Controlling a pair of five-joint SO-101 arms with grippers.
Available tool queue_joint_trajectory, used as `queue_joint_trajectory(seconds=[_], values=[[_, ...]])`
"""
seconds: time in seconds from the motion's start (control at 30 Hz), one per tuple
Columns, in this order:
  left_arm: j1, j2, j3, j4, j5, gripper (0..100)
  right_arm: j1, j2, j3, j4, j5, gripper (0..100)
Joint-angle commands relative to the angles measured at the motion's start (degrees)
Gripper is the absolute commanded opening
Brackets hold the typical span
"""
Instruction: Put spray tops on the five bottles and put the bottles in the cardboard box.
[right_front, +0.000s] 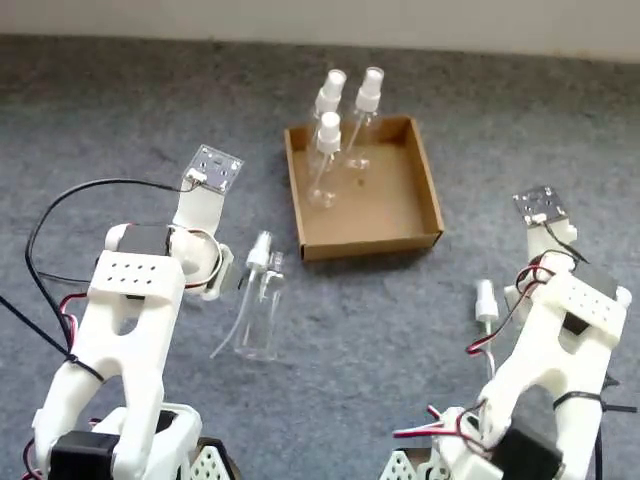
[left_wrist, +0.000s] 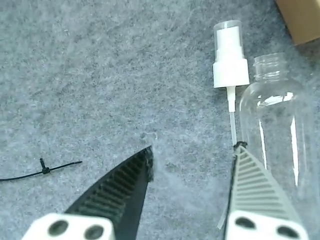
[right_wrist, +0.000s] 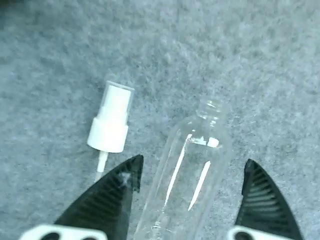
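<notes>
— Left gripper (left_wrist: 195, 147) is spread open, low over the desk (right_front: 120, 110), holding nothing. See the left bottle (left_wrist: 280, 125)?
— Yes, lying flat just beside the grey finger (left_wrist: 255, 195), open neck pointing away from the arm, toward the box (right_front: 425, 190). Its long axis runs near to far.
— And the left spray top (left_wrist: 230, 65) lies alongside it, cap toward the box, thin tube trailing back.
— Right gripper (right_wrist: 193, 160) is open as well. The right bottle (right_wrist: 200, 145) lies lengthwise between its fingers, neck pointing away from the arm, and nothing is clamped.
— The right spray top (right_wrist: 111, 125) lies parallel, just beside it, cap the same way.
— Three capped bottles (right_front: 325, 160) stand in the box's far left corner, tops up.
</notes>
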Motion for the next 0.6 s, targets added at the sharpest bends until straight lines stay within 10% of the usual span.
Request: queue_joint_trajectory(seconds=[0.0, 0.57], values=[[-1.0, -0.1, -0.3, -1.0, 0.4, 24, -4.1, -6.6, -2.1, 1.5, -2.5, 25.9], [-0.8, -0.1, -0.2, -1.1, 0.4, 24, -13.9, 10.5, -2.2, 3.0, -13.2, 24.3]])
